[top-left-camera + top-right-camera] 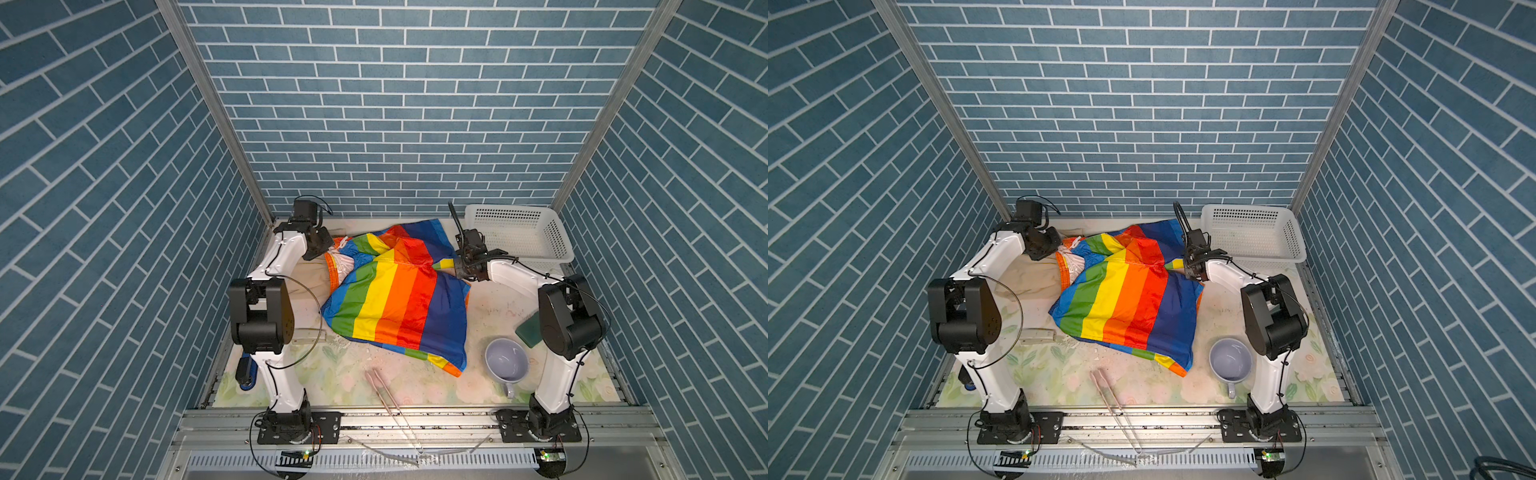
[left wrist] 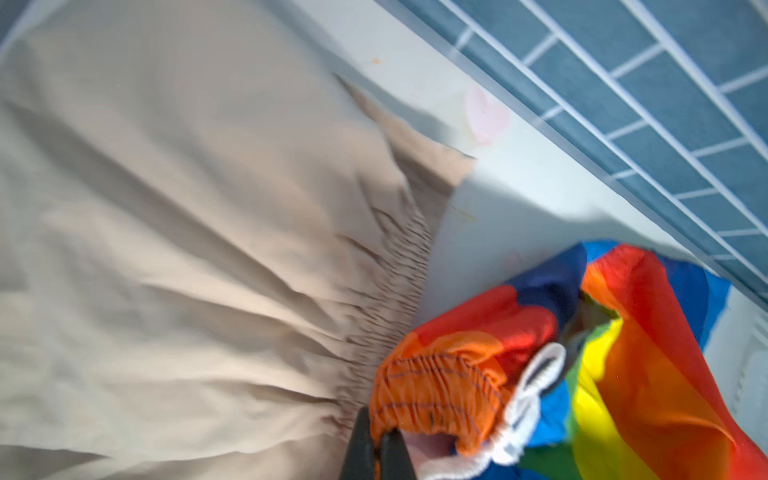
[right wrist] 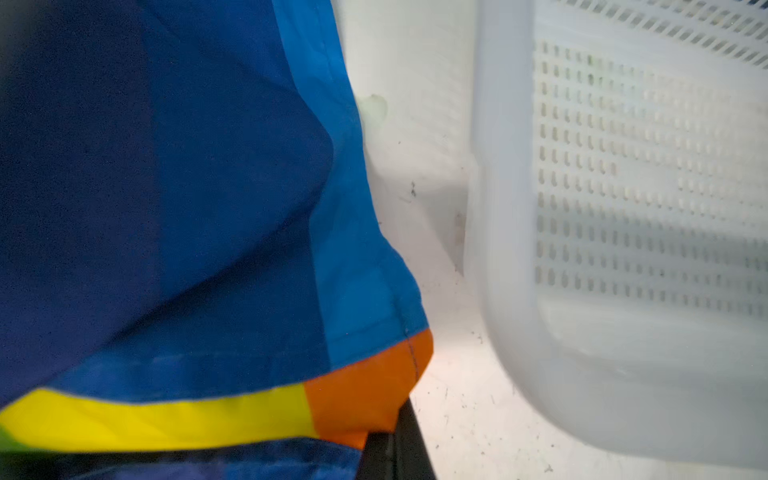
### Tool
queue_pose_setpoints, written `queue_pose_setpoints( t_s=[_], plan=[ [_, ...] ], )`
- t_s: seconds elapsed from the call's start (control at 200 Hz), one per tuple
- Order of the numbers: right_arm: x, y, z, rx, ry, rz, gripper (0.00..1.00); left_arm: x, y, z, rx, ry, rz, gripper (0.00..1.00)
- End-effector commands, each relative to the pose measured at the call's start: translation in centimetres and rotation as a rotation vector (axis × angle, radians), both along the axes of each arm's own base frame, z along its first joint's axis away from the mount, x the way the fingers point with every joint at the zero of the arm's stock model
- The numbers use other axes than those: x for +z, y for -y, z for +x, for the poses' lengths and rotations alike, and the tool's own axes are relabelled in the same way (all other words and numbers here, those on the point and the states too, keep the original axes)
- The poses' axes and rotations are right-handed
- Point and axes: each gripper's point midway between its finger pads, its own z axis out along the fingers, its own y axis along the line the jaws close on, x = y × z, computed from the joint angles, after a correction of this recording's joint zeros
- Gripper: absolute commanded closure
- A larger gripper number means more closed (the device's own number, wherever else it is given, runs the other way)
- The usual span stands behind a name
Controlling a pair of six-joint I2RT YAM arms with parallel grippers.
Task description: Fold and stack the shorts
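Farthest left of the basket (image 1: pixel 519 232), partly under the left arm: beige shorts (image 1: pixel 305 280), flat on the table, gathered elastic waist on the side facing the basket, cloth spreading away from it; long axis roughly left to right

Well left of the basket, toward the back wall: left gripper (image 2: pixel 377 432), closed tight on the gathered orange waistband of the rainbow shorts (image 1: pixel 395 303), with the white drawstring (image 2: pixel 523 399) looped just beside the pinch

Between that pinch and the basket: the rainbow pair itself, crumpled, overlapping the beige pair's edge. Waist pointing left, away from the basket; one leg drawn toward the basket, the other fanned out toward the near edge, stripes running waist to hem. Long axis left to right, strung between the two pincers

Nearer than the basket and left of it: pale tongs (image 1: pixel 386 395), lying lengthwise toward the near rail

Just beside the basket's left wall: right gripper (image 1: pixel 456 268), closed on a yellow-and-orange hem corner of the drawn leg; in the right wrist view, both dark fingertips (image 3: pixel 399 449) in sight, pressed together at the cloth

In front of the basket: lavender mug (image 1: pixel 506 360), mouth up, then a green block (image 1: pixel 528 330)
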Motion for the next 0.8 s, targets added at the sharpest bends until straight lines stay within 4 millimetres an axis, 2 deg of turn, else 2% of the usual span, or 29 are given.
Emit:
queue_pose_setpoints(
  t_s=[0.0, 0.12, 0.18, 0.225, 0.3, 0.35, 0.48, 0.59, 0.73, 0.795],
  plan=[
    [-2.1, -0.4, -1.0, 0.011, -0.035, -0.008, 1.00, -1.2, -2.0, -0.8, 0.046, -0.036, 0.026, 1.00],
    [-4.1, -1.0, -1.8, 0.000, -0.082, 0.040, 1.00, -2.6, -2.1, -0.5, 0.040, -0.067, 0.026, 1.00],
    [-4.2, -1.3, -1.9, 0.001, -0.092, 0.067, 0.90, -3.1, -2.0, -0.5, 0.037, -0.080, 0.021, 1.00],
    [-4.0, -1.6, -2.1, 0.001, -0.096, 0.086, 0.82, -3.2, -2.0, -0.6, 0.038, -0.089, 0.020, 0.88],
    [-2.6, -2.1, -2.3, 0.012, -0.079, 0.131, 0.77, -2.8, -1.8, -0.7, 0.038, -0.077, 0.010, 0.58],
    [-1.3, -2.3, -2.2, 0.021, -0.058, 0.153, 0.76, -2.1, -1.8, -0.9, 0.043, -0.060, 0.007, 0.48],
    [2.4, -2.7, -2.3, 0.030, 0.002, 0.211, 0.75, 0.3, -1.5, -1.7, 0.055, 0.000, 0.003, 0.41],
    [4.4, -3.1, -2.5, 0.033, 0.037, 0.264, 0.75, 1.4, 0.6, -2.2, 0.022, 0.048, -0.003, 0.35],
    [4.8, -3.4, -2.9, 0.028, 0.031, 0.304, 0.75, 0.6, 3.6, -2.2, -0.051, 0.030, 0.010, 0.31],
    [4.4, -3.5, -3.2, 0.029, 0.022, 0.307, 0.75, -0.7, 4.2, -2.3, -0.053, 0.003, -0.011, 0.38]
  ],
)
